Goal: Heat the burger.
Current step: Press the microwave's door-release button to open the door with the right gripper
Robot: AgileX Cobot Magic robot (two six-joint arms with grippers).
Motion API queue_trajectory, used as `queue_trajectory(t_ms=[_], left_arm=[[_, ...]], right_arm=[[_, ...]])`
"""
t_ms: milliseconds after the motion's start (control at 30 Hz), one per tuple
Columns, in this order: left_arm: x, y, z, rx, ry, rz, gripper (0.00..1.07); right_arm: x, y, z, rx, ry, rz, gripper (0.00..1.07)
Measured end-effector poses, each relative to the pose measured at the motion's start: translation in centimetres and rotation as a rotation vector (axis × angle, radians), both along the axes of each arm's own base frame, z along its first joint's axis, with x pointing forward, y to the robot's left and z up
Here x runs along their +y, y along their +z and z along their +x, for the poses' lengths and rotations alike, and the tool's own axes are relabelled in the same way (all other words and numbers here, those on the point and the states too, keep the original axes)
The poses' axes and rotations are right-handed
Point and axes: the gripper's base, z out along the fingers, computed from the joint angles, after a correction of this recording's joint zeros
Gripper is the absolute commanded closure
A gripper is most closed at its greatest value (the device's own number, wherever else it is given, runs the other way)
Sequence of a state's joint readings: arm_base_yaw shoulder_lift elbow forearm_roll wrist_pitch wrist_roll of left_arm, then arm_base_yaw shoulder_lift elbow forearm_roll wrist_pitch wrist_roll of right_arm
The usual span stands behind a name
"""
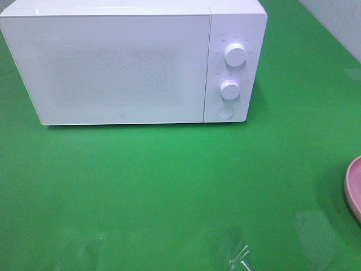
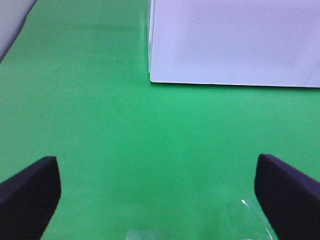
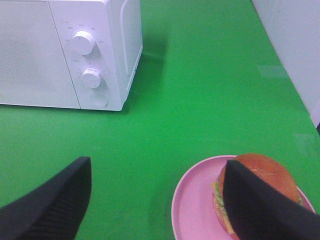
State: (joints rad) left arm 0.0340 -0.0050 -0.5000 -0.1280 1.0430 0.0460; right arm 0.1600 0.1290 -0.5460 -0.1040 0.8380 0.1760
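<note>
Both my left gripper [image 2: 156, 167] and right gripper [image 3: 156, 172] stand open. I judge the burger [image 3: 265, 169] soft, layered: pinch bun sides gently.

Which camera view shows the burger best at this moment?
The right wrist view. There the burger sits on the pink plate, partly hidden behind one finger of the open right gripper. The high view catches only the plate's edge and no burger. The left wrist view shows neither.
</note>
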Motion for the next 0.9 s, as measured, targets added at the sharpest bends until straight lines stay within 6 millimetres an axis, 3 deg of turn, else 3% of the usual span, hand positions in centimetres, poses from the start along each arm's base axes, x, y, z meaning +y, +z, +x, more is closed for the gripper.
queue_trajectory(t_ms=[67,567,900], left_arm=[[0.0,0.0,0.0,0.0,0.0,0.0,0.09],[0.0,0.0,0.0,0.0,0.0,0.0,0.09],[0.0,0.0,0.0,0.0,0.0,0.0,0.09]], right_arm=[[0.3,0.1,1.7,0.044,0.004,-0.009,0.37],[1.2,0.1,6.7,0.104,0.022,-0.025,0.37],[2.1,-1.2,11.2,0.182,0.036,-0.037,0.37]])
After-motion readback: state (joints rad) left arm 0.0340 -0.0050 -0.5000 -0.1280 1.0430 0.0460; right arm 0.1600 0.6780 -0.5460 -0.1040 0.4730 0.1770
